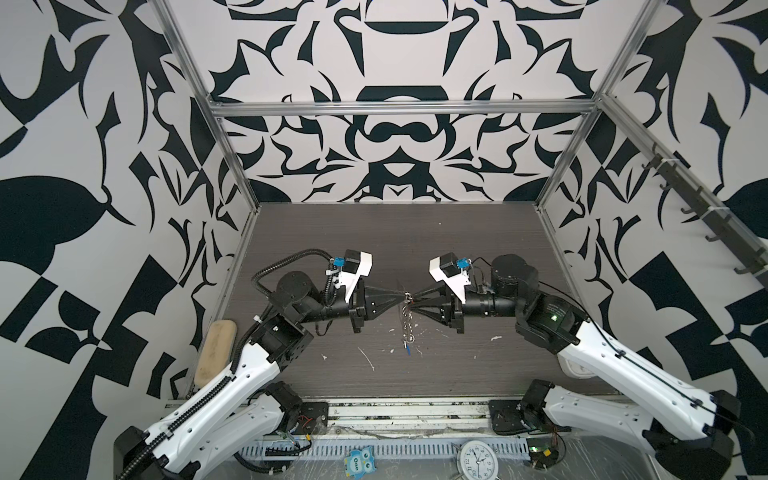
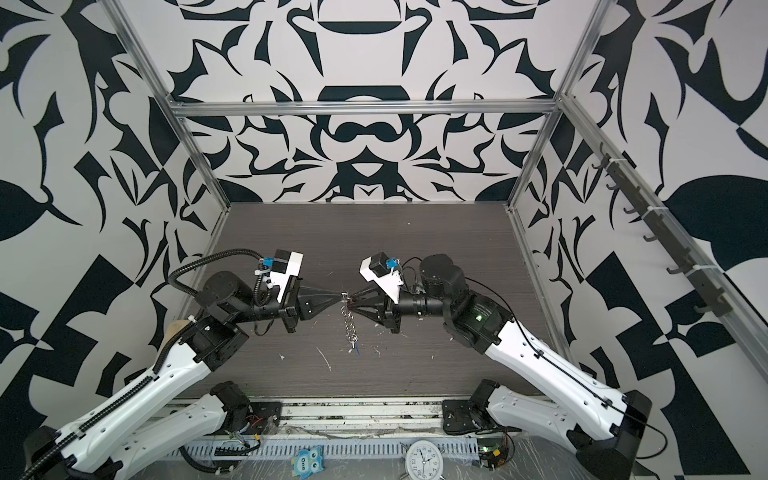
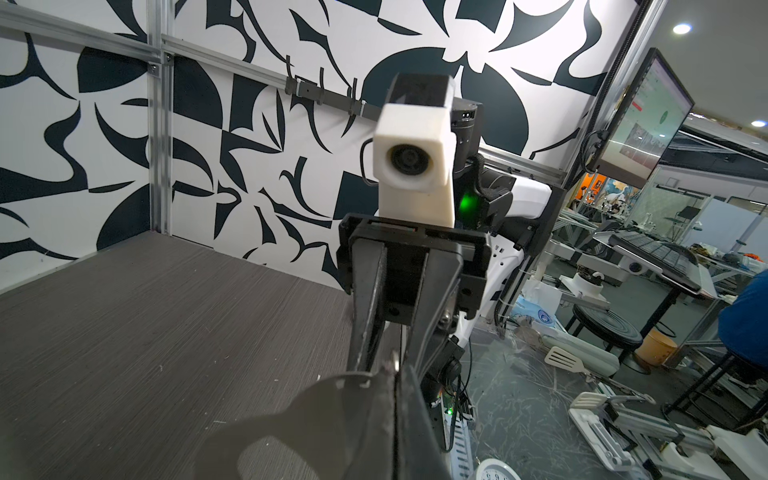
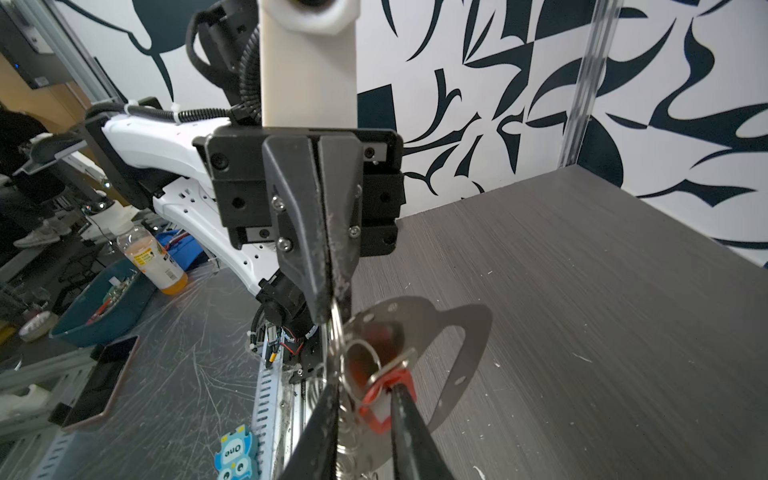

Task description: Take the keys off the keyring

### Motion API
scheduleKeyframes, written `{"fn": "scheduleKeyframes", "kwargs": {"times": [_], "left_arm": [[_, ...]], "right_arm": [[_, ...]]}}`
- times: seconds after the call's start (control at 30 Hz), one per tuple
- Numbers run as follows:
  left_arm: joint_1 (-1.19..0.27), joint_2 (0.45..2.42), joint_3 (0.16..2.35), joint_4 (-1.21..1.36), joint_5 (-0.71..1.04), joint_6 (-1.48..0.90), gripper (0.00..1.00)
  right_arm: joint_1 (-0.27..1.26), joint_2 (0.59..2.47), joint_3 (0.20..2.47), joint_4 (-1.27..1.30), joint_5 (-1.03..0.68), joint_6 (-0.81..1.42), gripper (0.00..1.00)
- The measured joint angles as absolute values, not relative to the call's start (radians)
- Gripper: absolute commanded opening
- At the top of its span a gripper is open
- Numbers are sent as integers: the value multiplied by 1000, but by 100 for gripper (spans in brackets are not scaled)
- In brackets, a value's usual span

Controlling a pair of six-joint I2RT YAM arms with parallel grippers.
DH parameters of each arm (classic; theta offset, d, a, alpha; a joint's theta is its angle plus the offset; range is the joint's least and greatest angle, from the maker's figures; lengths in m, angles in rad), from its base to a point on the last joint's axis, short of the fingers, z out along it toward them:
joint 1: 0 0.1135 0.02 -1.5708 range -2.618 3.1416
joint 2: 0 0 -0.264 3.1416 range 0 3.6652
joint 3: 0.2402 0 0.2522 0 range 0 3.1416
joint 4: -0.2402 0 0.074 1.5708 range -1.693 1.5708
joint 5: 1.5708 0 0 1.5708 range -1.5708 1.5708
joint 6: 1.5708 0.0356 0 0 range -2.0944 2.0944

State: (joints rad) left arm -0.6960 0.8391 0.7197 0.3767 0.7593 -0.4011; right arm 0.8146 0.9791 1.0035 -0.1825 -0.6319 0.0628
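Both of my end effectors meet in the air over the middle of the table (image 1: 457, 249). My left end effector (image 4: 331, 306) is shut tight. It pinches the edge of the keyring (image 4: 465, 332), the flat silver plate, and holds it up off the table. My right end effector (image 1: 415, 304) is part open around the red key (image 4: 382, 405). In the right wrist view the red key sits between the two fingers (image 4: 409, 428), right by the plate.

The blue key (image 1: 408, 351) hangs at the low end of the row of little rings (image 1: 406, 322), on the side toward the front edge of the table. It does not touch the table.

I think no key is off yet. The red key's small ring (image 4: 361, 357) looks hooked on the plate, and the blue key is on too. So the job is only at its start. The red key has to come loose first, and then the blue key is left to do.
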Motion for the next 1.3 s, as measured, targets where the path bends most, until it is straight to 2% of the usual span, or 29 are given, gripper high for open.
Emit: {"fn": "scheduleKeyframes", "kwargs": {"times": [0.13,0.6,0.93,1.3], "left_arm": [[-696,839,720,383,764,-405,0],[-696,842,719,408,719,-442,0],[-696,848,693,470,599,-526,0],[-701,883,672,550,537,-629,0]], "right_arm": [[817,979,1003,-183,-605,61,30],[820,979,1003,-176,-569,66,0],[848,985,1003,-170,-486,40,0],[981,988,1003,-171,-204,-53,0]]}}
